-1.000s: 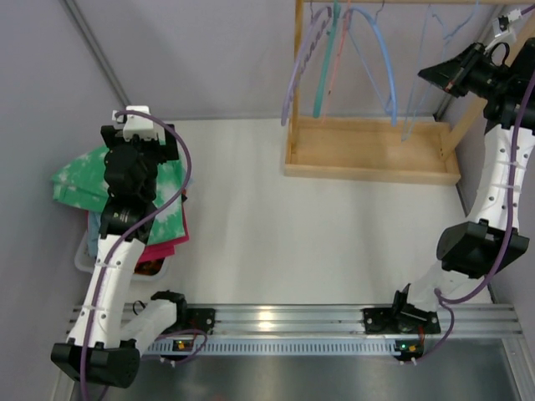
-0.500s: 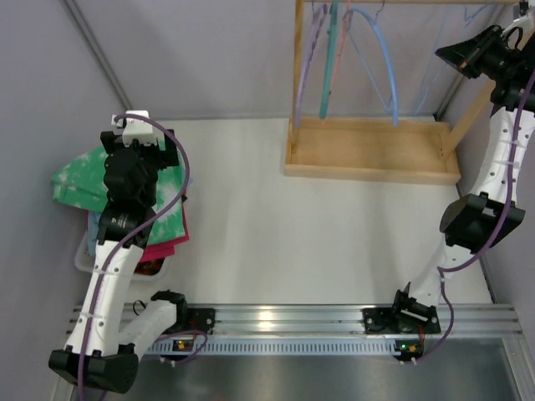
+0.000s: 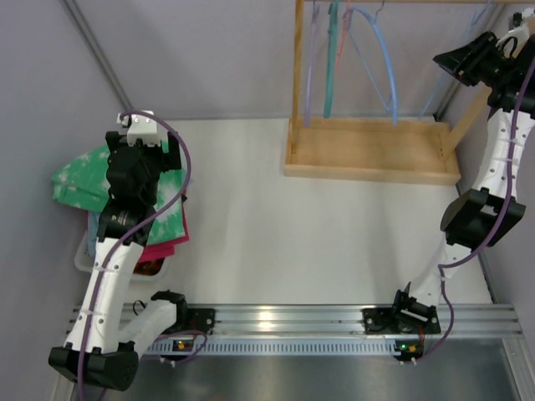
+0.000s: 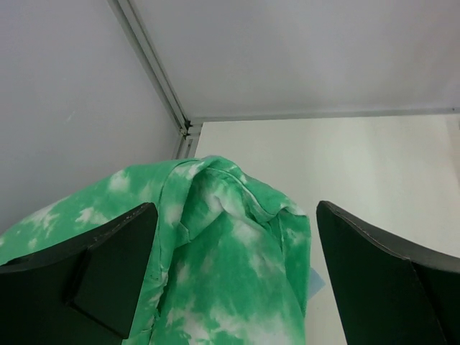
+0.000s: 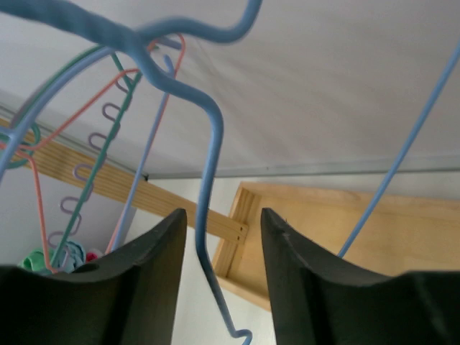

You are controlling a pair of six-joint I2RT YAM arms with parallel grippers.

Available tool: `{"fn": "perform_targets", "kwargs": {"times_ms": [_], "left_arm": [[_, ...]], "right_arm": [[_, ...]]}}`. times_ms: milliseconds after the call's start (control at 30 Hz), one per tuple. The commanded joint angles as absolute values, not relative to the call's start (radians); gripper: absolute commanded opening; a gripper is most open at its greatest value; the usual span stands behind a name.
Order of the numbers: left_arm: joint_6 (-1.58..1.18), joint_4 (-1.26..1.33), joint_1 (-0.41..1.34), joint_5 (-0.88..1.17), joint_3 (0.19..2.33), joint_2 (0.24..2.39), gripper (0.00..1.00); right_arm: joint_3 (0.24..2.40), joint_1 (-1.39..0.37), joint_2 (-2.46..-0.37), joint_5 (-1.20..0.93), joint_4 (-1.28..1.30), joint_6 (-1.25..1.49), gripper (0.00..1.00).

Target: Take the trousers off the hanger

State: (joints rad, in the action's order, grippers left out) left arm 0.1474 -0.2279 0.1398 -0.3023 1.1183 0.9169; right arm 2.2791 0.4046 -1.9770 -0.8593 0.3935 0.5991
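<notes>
Right gripper (image 5: 221, 244), raised at the right end of the wooden rack (image 3: 372, 174). My two fingers stand apart and unclenched. The thin pale blue wire of the hanger (image 5: 217, 144) runs down through the gap between them, and neither pad presses on it. The hanger is bare, with no cloth on it. Just beside it hang the other hangers, among them a teal hanger (image 3: 332, 58). I cannot tell whether the pale blue hanger's hook sits over the rail.

Left gripper (image 4: 231, 208), well apart at the far left of the table (image 3: 292, 251). My jaws are spread wide and hold nothing. They hover directly over the trousers (image 4: 215, 302), which lie crumpled on top of a pile that includes a pink garment (image 3: 167, 242).

Step in hand, as I judge it: the trousers are off the hanger and set down, so the task's main work is done. What remains is parting with the hanger at the rack.

The next move calls for drawing my right fingers back along the line of the gap, clear of the wire. That way the hanger is neither dragged nor knocked against its neighbours. My left arm needs only to lift away without snagging the cloth.
</notes>
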Motion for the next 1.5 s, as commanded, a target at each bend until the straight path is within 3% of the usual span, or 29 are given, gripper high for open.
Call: {"fn": "perform_targets", "kwargs": {"times_ms": [0, 33, 400, 433, 933, 1133, 1467], "left_arm": [[0.138, -0.316, 0.149, -0.236, 1.192, 0.968, 0.99], [0.14, -0.33, 0.15, -0.224, 1.201, 0.98, 0.99], [0.003, -0.388, 0.152, -0.026, 1.35, 1.17, 0.98], [0.003, -0.39, 0.153, -0.012, 1.361, 1.19, 0.99], [-0.009, -0.465, 0.349, 0.066, 1.577, 1.459, 0.99], [-0.009, -0.557, 0.477, -0.087, 1.603, 1.552, 0.99], [-0.04, -0.557, 0.526, -0.032, 1.494, 1.532, 0.99]], "right_arm": [[2.235, 0.414, -1.892, -0.871, 0.41, 0.554, 0.49], [2.215, 0.414, -1.879, -0.87, 0.411, 0.549, 0.6], [2.017, 0.462, -1.634, -0.844, 0.41, 0.506, 0.91], [1.973, 0.468, -1.615, -0.841, 0.41, 0.505, 0.99], [1.613, 0.563, -1.281, -0.948, 0.531, 0.293, 0.99], [1.438, 0.549, -1.145, -0.993, 0.681, 0.072, 0.99], [1.177, 0.322, -0.953, -0.867, 0.773, -0.16, 0.99]]}}
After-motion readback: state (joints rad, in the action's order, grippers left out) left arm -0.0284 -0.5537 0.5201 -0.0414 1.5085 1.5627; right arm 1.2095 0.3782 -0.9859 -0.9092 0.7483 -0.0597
